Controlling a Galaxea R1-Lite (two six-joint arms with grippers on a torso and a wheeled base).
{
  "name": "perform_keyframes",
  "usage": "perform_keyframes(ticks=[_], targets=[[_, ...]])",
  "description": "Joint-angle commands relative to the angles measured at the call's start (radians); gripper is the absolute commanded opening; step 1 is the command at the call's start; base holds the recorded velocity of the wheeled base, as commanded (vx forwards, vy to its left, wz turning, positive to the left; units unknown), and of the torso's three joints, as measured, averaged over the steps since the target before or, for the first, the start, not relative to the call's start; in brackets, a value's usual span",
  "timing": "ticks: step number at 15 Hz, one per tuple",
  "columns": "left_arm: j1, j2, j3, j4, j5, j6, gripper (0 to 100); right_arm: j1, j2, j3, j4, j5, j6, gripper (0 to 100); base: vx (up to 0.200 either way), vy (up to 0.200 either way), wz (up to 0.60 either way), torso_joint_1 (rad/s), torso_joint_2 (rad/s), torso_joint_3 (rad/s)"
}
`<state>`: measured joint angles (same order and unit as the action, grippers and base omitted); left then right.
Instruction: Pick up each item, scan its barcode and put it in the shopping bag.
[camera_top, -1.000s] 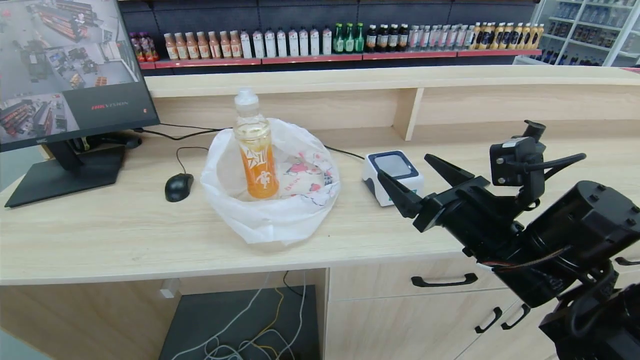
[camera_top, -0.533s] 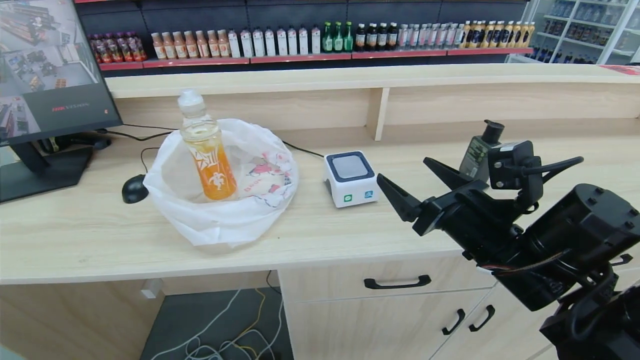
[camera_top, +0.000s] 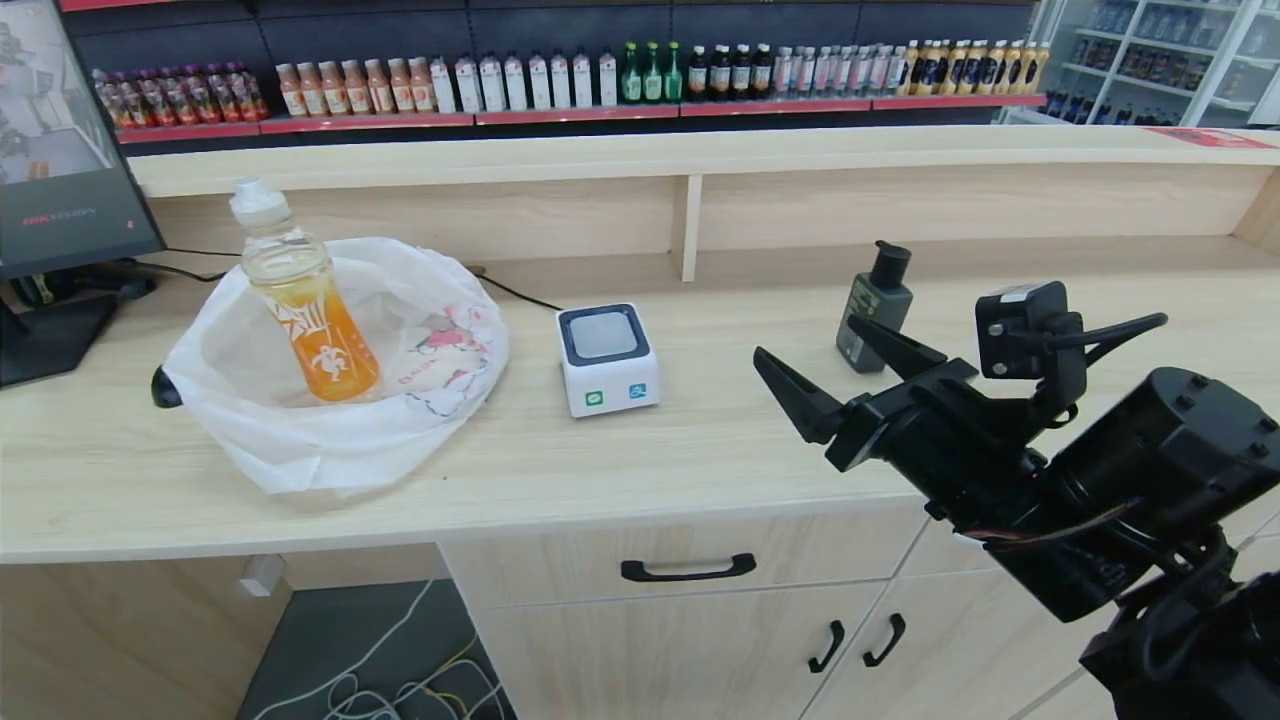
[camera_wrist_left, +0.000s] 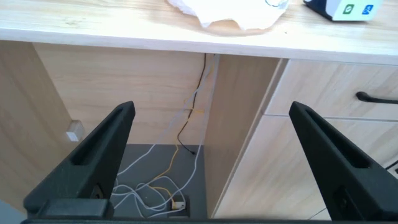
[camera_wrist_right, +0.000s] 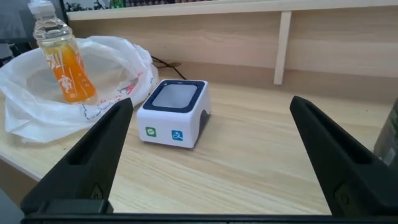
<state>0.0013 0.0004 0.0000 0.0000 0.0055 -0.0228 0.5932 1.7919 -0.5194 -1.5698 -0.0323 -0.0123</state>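
- Bottle of orange drink (camera_top: 308, 305) stands upright inside the white shopping bag (camera_top: 300, 455), which sits open on the counter (camera_top: 700, 450) toward its left end, close to the front edge.
- A dark bottle with a black cap (camera_top: 865, 320) stands upright right of the middle, toward the counter's back.
- The white barcode scanner (camera_top: 607, 362) rests window-up between the bag and the dark bottle, apart from both.
- The right gripper (camera_top: 805, 336) hovers over the counter top, right of the scanner, its claw released, jaws spread wide and empty.
- The left gripper (camera_wrist_left: 212, 108) is released too, fingers far apart, low before the open bay under the counter, where cables (camera_wrist_left: 161, 186) lie.
- A black mouse (camera_top: 160, 388) shows at the bag's left side; a monitor (camera_top: 70, 200) stands at the left end.
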Motion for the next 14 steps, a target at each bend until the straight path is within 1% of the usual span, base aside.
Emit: perform_keyframes(ticks=[1,2,7,11,13,14], targets=[[0.000,0.000,0.000,0.000,0.001,0.000,100,0.002,0.003,0.001,-0.001,0.000,0.000,100,0.000,-0.200,0.00,-0.002,-0.01,0.002],[0.000,0.000,0.000,0.000,0.001,0.001,100,0.000,0.001,0.001,-0.001,0.000,0.000,100,0.000,-0.200,0.00,0.007,0.01,-0.002],[0.000,0.000,0.000,0.000,0.001,0.004,100,-0.006,0.011,0.005,-0.001,0.000,0.000,100,0.000,0.000,0.00,0.000,0.00,0.000],[0.000,0.000,0.000,0.000,0.001,0.006,100,-0.007,0.018,0.035,-0.001,0.000,0.000,100,0.000,0.000,0.00,0.000,0.00,0.000],[0.000,0.000,0.000,0.000,0.001,0.006,100,-0.050,0.030,0.033,-0.001,0.000,-0.001,100,0.000,0.000,0.00,0.000,0.00,0.000],[0.000,0.000,0.000,0.000,0.001,0.006,100,-0.101,0.030,0.025,-0.001,-0.004,-0.005,100,0.000,0.000,0.00,0.000,0.00,0.000]])
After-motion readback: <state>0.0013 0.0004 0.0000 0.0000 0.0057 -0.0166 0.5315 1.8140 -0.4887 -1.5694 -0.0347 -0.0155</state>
